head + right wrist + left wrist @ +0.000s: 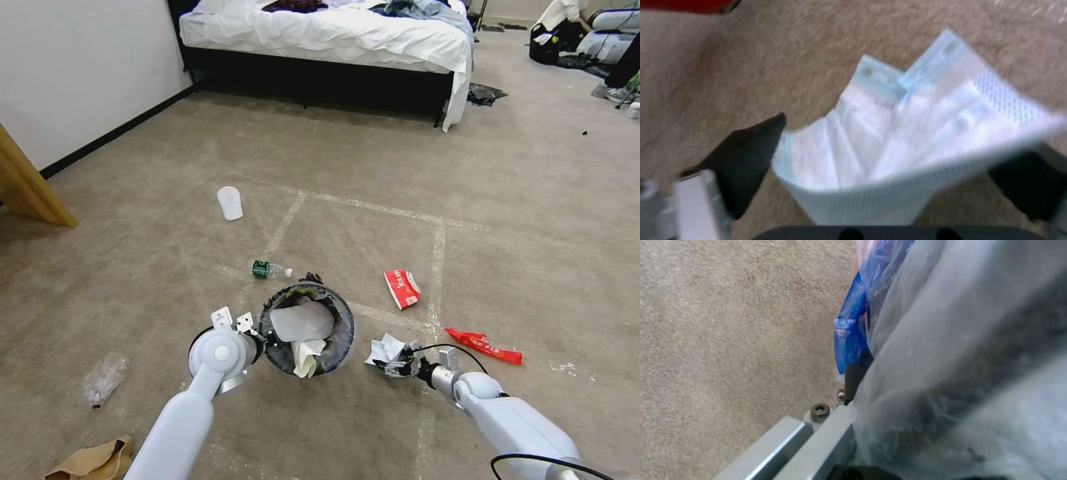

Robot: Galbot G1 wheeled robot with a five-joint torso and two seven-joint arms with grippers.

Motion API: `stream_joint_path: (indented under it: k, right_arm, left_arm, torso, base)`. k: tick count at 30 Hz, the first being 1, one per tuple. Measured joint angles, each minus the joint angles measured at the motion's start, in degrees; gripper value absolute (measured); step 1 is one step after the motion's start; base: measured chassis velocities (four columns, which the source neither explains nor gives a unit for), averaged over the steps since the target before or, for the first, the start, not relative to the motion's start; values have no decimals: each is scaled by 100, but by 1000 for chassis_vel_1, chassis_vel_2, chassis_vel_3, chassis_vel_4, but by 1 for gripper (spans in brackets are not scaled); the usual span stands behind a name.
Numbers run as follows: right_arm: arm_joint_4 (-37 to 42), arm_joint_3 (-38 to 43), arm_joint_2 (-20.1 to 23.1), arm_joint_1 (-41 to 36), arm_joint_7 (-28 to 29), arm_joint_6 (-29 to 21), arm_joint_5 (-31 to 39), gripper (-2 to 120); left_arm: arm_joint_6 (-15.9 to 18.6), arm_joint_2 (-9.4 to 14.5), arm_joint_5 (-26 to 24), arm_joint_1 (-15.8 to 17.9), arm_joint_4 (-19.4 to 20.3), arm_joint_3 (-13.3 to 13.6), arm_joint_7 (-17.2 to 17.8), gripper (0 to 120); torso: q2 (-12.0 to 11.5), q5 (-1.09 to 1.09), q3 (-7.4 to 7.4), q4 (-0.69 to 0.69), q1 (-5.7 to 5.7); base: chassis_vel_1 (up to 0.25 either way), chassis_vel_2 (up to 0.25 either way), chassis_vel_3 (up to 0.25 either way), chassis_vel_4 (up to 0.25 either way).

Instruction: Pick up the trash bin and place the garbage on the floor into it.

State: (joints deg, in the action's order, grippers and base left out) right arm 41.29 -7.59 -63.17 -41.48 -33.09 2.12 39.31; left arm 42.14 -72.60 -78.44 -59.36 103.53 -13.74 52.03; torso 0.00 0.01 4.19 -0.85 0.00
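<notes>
Holding the trash bin (307, 328) by its near-left rim, the left gripper (261, 335) has its jaws clamped on the bagged edge, and the bin hangs over the floor (467, 200) with white paper and a slipper already inside. Just right of it the right gripper (393, 363) has its jaws open around a crumpled white face mask. Farther right lie a red can (402, 289) and a red wrapper (483, 345); a green-labeled bottle (269, 269) and a white slipper (230, 203) lie beyond the bin
</notes>
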Motion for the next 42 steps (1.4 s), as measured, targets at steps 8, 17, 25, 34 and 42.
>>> stream_joint_path:
  k: [8,17,25,34,42]
  right_arm:
    - [3,21,-27,25,93,69,-59,67]
    - [219,69,36,-126,183,72,-62,36]
    - [412,96,74,-244,285,118,-23,1]
    - [807,244,340,-455,418,146,81,0]
    - [1768,585,953,-943,542,159,230,0]
  left_arm:
    - [0,5,19,20,-12,3,-22,0]
    - [0,45,25,-3,8,5,-24,0]
    - [0,63,49,-47,76,10,-24,0]
    - [0,80,104,-101,158,46,-22,0]
    - [0,190,-124,-97,306,73,111,0]
  torso:
    - [0,1,1,0,0]
    - [0,1,1,1,0]
    - [0,0,1,0,0]
    - [-1,-1,1,-1,0]
    - [0,-1,1,-1,0]
  base:
    - [0,0,0,0]
    - [0,0,0,0]
    - [0,0,0,0]
    - [0,0,0,0]
    - [0,0,0,0]
